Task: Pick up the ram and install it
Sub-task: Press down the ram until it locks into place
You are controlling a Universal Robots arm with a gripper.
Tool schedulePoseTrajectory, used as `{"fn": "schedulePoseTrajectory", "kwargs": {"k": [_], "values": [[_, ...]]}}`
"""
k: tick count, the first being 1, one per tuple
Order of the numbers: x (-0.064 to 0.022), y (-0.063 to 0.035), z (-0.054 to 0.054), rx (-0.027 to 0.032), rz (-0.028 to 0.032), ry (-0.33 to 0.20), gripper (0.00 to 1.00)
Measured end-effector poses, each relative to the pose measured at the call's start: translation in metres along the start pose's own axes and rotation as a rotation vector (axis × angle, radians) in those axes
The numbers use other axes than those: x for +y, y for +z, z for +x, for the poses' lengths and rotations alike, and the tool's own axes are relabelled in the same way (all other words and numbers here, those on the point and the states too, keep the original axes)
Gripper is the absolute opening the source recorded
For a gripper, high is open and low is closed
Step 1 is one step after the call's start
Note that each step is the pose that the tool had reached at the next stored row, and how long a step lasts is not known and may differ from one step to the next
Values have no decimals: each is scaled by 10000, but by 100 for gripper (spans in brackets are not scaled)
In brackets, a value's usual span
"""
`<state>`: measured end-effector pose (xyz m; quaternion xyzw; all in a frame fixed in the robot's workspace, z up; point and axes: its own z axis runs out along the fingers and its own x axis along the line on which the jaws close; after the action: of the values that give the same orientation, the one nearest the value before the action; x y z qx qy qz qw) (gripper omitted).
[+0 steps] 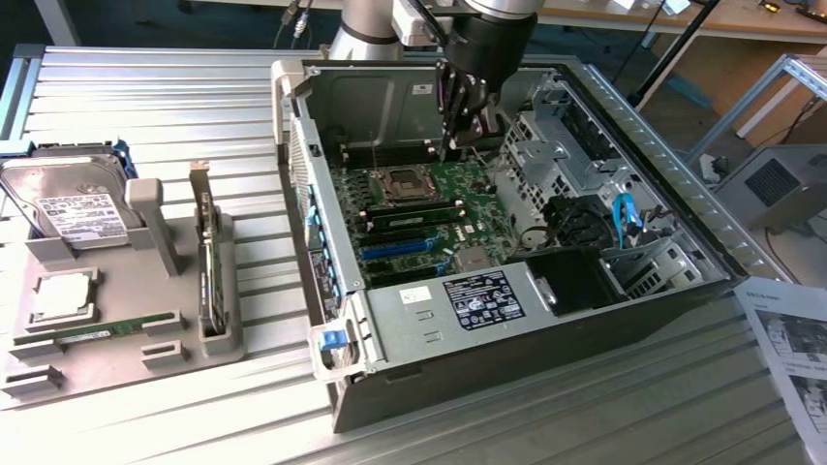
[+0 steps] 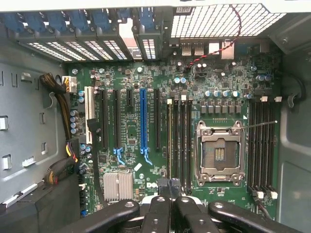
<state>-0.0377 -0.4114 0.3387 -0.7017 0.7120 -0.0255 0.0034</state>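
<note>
**Gripper** (image 2: 170, 188) (image 1: 463, 138): fingers pressed together, nothing seen between them. The arm (image 1: 498, 39) reaches steeply down into the open computer case (image 1: 672, 184), with the fingertips pointing at the motherboard (image 2: 131, 136).

**Ram** (image 2: 169, 141) (image 1: 416, 206): a thin green stick standing on edge in the memory slot directly ahead of the closed fingertips. It is the outermost of four parallel slots. Whether the fingertips touch it cannot be told.

**Processor socket** (image 2: 219, 153): just beside those slots, with a metal frame and bare contacts. No writing can be read on it.

**Blue slot** (image 2: 143, 121): further along the board, between black slots.

**Heat sink** (image 2: 118, 186): a ribbed silver block near the blue slot's end.

**Power supply** (image 1: 446, 310): at the case end away from the gripper. It carries a black label (image 1: 481, 295) whose print is too small to read.

**Grey tray** (image 1: 194, 354): outside the case, well away from the gripper. It holds:
- a second green stick (image 1: 97, 327) standing on edge
- a card (image 1: 207, 266) standing on edge
- a hard drive (image 1: 72, 208) with a white label, text illegible

**Printed sheet** (image 1: 791, 339): on the table beyond the case, on the side away from the tray. Its print is illegible.
</note>
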Motion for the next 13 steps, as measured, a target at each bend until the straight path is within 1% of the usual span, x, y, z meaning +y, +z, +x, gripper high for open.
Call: {"fn": "schedulePoseTrajectory", "kwargs": {"k": [2, 3, 9, 10, 13], "values": [[0, 0, 0, 4, -3, 96, 11], [1, 1, 0, 9, -7, 226, 11], [1, 10, -1, 58, -43, 1376, 11], [1, 14, -1, 69, -51, 1675, 11], [1, 21, -1, 93, -70, 2257, 11]]}}
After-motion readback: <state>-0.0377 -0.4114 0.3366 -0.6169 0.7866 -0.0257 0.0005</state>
